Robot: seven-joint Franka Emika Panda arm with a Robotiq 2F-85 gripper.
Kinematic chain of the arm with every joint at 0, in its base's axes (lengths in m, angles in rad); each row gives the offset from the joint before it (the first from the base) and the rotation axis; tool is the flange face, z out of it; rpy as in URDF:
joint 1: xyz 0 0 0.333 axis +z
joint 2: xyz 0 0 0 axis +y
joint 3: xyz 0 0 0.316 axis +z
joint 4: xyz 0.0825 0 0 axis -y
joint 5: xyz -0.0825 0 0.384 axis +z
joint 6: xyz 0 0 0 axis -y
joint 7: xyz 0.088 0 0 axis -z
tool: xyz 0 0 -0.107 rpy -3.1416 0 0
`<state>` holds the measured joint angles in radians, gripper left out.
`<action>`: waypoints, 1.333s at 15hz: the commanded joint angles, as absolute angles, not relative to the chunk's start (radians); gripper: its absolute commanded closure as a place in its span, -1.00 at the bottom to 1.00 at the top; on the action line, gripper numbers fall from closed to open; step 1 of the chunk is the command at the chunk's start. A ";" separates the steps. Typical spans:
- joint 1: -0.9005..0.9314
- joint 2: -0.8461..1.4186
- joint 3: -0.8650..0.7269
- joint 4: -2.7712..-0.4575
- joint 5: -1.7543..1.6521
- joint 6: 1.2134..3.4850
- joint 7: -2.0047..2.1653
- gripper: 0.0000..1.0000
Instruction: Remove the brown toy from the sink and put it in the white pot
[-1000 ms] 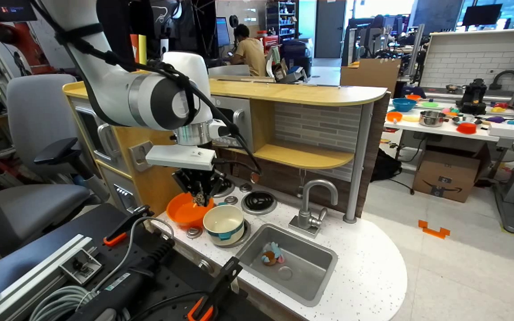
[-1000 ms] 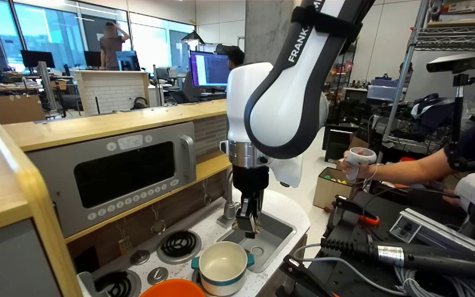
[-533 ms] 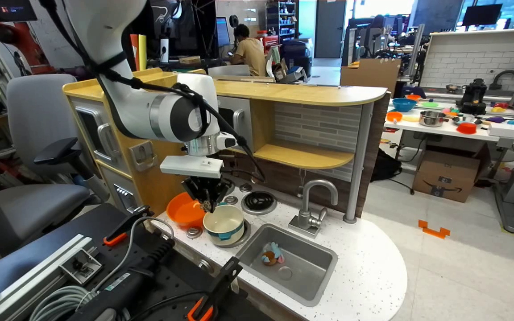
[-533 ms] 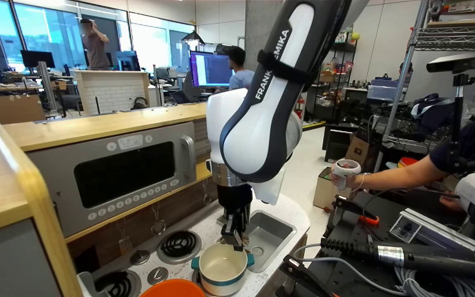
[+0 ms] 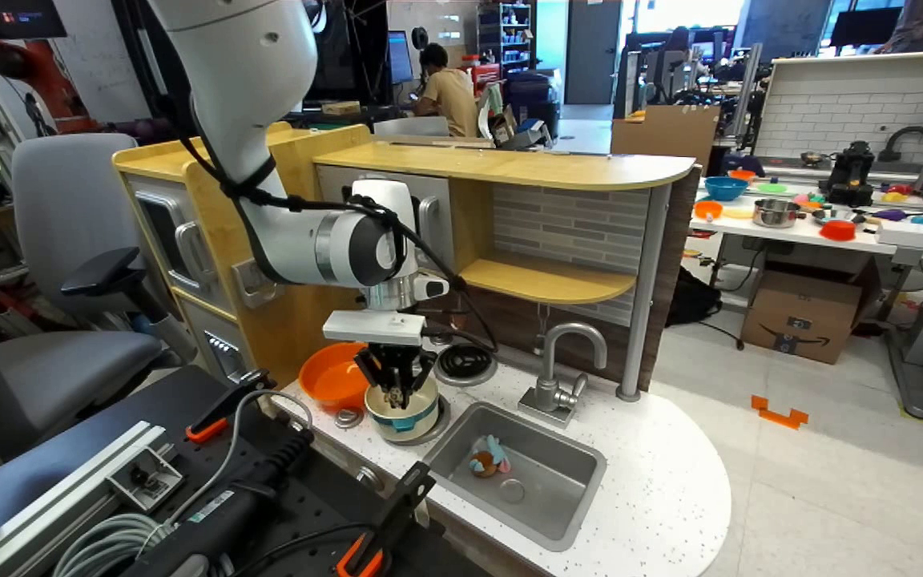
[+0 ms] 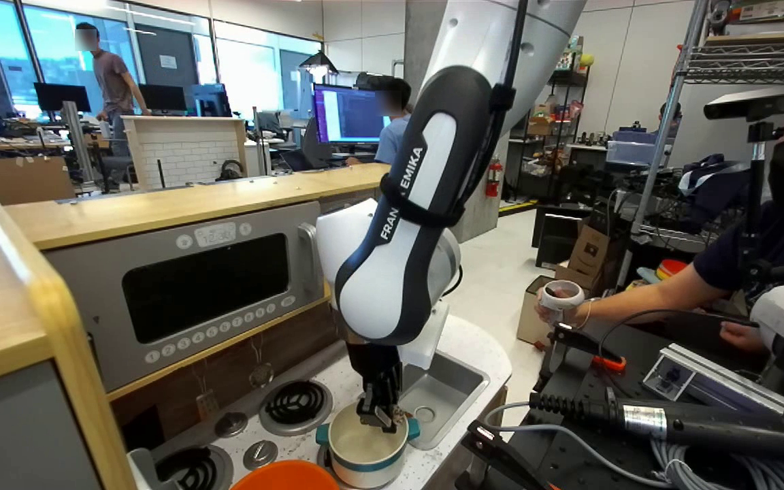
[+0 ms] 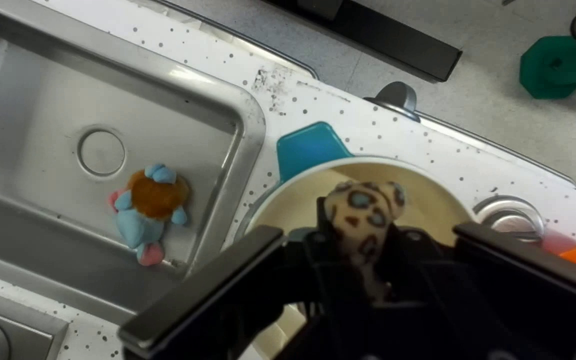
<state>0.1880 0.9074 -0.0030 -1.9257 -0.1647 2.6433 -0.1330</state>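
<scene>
The pincer (image 5: 398, 397), nearly closed, is gripping the spotted brown toy (image 7: 363, 215) at the mouth of the white pot (image 6: 354, 447), whether above or just inside I'm not making out, while the orange bowl (image 5: 327, 378) is sitting beside the pot and a blue-and-brown toy (image 7: 157, 197) is lying in the sink (image 5: 548, 463).

Pot (image 6: 365, 468) and bowl (image 5: 328, 386) on countertop (image 5: 662, 481)

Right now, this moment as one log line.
pincer: shut on spotted tan toy; at mouth of round white pot; brown and blue toy in rectangular grey metal sink; not released
</scene>
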 commanded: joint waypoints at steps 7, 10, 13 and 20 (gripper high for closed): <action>0.268 1.026 -0.044 -1.760 -0.228 2.585 -0.060 0.14; 0.261 0.996 -0.034 -1.784 -0.227 2.598 -0.073 -0.27; 0.246 0.960 -0.031 -1.825 -0.227 2.620 -0.087 -0.72; 0.148 0.706 -0.007 -2.119 -0.221 2.723 -0.165 -1.00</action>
<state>0.2068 0.8697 -0.0294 -1.9316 -0.1960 2.6608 -0.1305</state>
